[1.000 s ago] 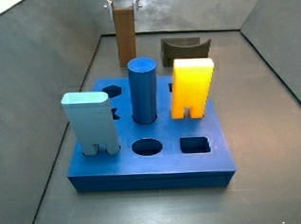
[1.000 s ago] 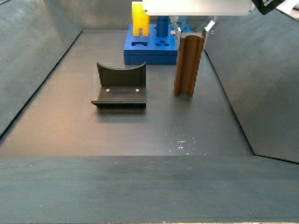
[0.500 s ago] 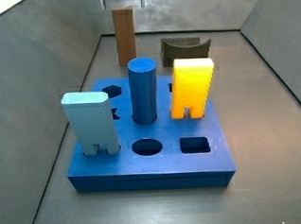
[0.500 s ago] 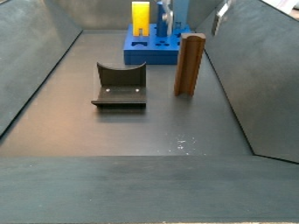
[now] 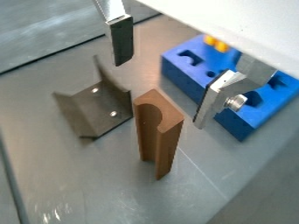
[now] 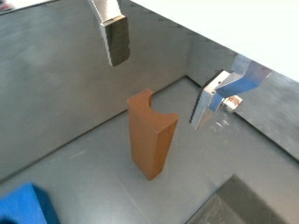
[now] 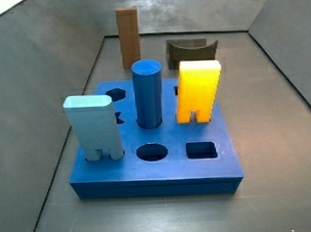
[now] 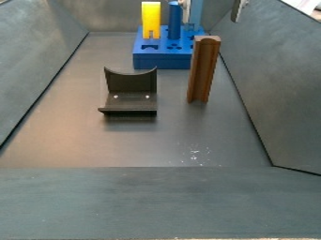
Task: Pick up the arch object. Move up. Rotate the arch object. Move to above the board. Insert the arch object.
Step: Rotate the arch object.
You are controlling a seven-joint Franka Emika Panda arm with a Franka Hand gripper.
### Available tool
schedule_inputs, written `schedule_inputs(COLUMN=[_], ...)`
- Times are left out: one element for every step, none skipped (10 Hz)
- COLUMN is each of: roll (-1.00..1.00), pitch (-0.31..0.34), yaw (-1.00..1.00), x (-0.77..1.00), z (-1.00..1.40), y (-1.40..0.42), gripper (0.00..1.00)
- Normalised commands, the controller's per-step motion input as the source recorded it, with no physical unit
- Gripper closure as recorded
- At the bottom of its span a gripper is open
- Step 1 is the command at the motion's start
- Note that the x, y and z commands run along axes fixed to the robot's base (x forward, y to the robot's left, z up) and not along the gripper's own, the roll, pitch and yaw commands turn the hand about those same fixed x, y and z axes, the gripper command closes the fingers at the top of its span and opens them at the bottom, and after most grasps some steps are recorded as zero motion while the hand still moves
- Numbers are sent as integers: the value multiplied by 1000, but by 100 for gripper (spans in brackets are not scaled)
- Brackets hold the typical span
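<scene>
- the worktop is lying grey and bare around the pieces, walled in on the sides.
- the board is sitting in the middle of a side view, wide and blue, carrying a yellow block, a blue cylinder and a pale blue piece, with a round hole and a square hole showing open along its near edge.
- the arch object is standing upright on the worktop, apart from the board; in a side view it is rising at about 12 o'clock beyond the board, with a short dark notched block at about 1 o'clock.
- the tool is hanging above the arch object with its fingers spread wide and nothing between them; in both wrist views the slab is sitting below the gap, untouched.
- judging by its look, the arch object is seeming rigid and light, with smooth flat faces that may be slipping under a weak pinch; taking it across the narrow thickness near the top, centred, looks the safest hold, since a tall piece like this could be tipping if nudged off-centre.
</scene>
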Motion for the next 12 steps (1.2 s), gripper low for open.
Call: schedule_inputs(roll=[-2,-2,-2,-2,-2,-2,-2,-2,-2,-2,-2,-3], pitch=[6,6,6,6,6,7,7,7,7,7,8,8], yaw=[1000,1000,1000,1000,1000,1000,1000,1000,1000,1000,1000,1000], x=[28,29,29,29,30,30,30,30,30,30,30,30], z=[-32,-28,-26,-26,-26,-25,-25,-25,-25,-24,-24,-24], y=[2,2,1,1,1,0,0,0,0,0,-1,-1], gripper=[0,0,0,0,0,0,0,0,0,0,0,0])
